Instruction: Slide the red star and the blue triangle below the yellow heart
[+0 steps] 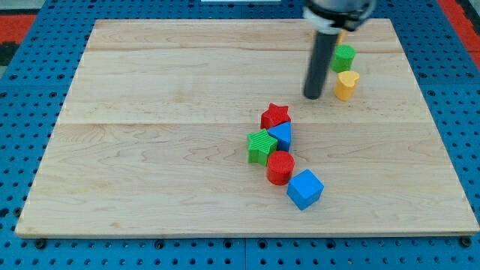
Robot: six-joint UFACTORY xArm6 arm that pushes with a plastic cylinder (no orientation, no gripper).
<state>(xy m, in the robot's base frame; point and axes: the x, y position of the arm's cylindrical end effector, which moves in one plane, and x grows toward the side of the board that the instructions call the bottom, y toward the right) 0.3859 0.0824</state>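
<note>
The red star (275,115) lies near the board's middle, touching the blue triangle (282,136) just below it. The yellow heart (346,84) sits toward the view's upper right. My tip (313,97) stands on the board just left of the yellow heart and up and to the right of the red star, apart from both. The rod rises from it to the view's top edge.
A green star (261,146) touches the blue triangle's left side. A red cylinder (280,167) and a blue cube (305,189) lie below them. A green block (344,57) sits above the yellow heart. The wooden board (150,150) lies on a blue pegboard.
</note>
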